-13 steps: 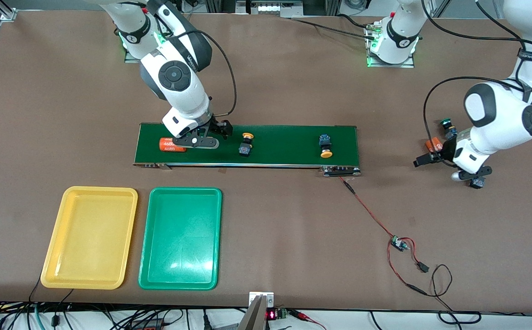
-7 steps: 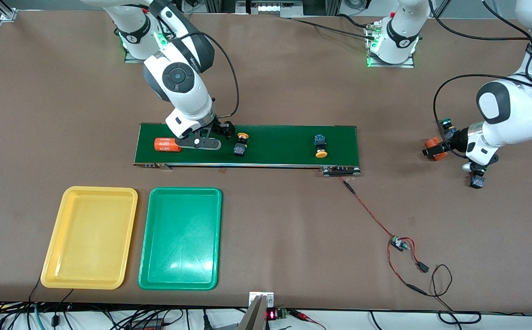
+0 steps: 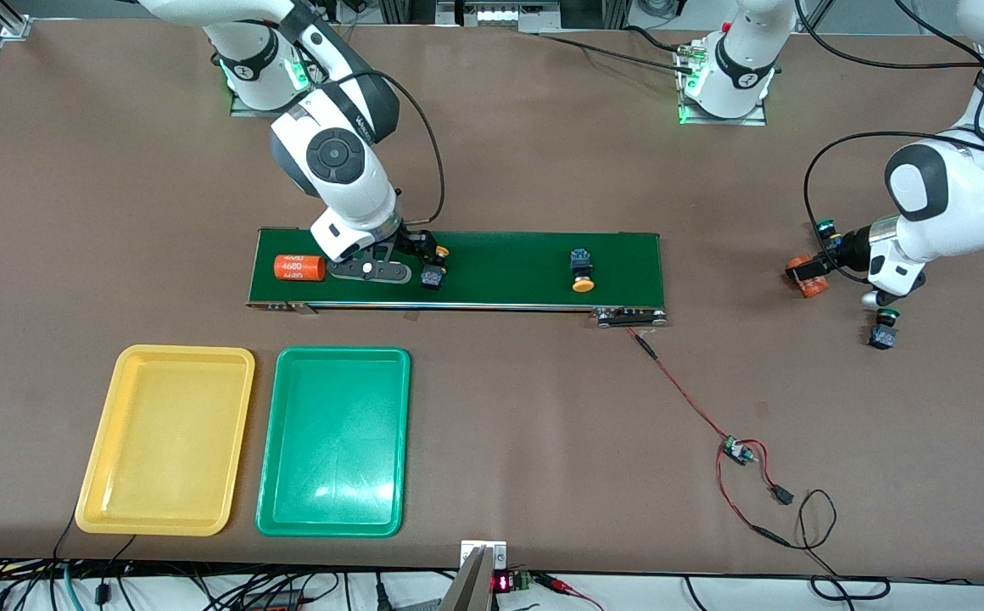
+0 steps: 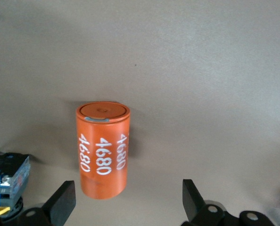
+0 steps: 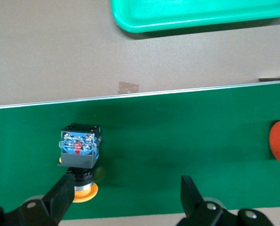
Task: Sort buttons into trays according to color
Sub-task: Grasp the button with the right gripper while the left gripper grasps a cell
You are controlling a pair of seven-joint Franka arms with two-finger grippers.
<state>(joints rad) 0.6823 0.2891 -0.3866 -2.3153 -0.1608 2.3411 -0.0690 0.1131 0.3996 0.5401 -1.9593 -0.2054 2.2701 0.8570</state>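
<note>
Two shallow rectangular plastic trays lay nearest the front camera, the yellow tray beside the green tray, both without buttons. Farther up the brown surface ran the long dark-green conveyor belt, carrying two yellow-capped push-button switches: one under the right arm's pincer, one toward the left arm's end, plus an orange cylinder marked 4680. The right pincer hovered with jaws spread, one finger touching nothing, the switch just beside it. Sorting appeared to be at its first pick; next, I judge, it must centre over that switch, descend and close. At the left arm's end, two green-capped switches sat off the belt; the left pincer gaped, holding nothing, by another orange cylinder.
</note>
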